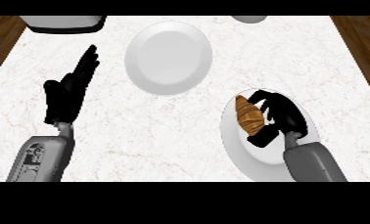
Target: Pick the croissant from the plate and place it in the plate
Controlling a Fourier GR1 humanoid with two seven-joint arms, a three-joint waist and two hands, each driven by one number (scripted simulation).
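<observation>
A golden-brown croissant [249,115] lies on a white plate [249,162] at the lower right of the counter. My right hand [283,114] sits over that plate with fingers and thumb curled round the croissant's right side and ends. A second white plate [168,57], bare, lies at the upper middle of the counter. My left hand [69,92] rests open at the left, fingers straight and pointing up, holding nothing.
A white and dark appliance [63,24] sits at the counter's far left edge. Part of a white rounded object [249,18] shows at the far edge, right of centre. Brown wood borders the marble top on both sides.
</observation>
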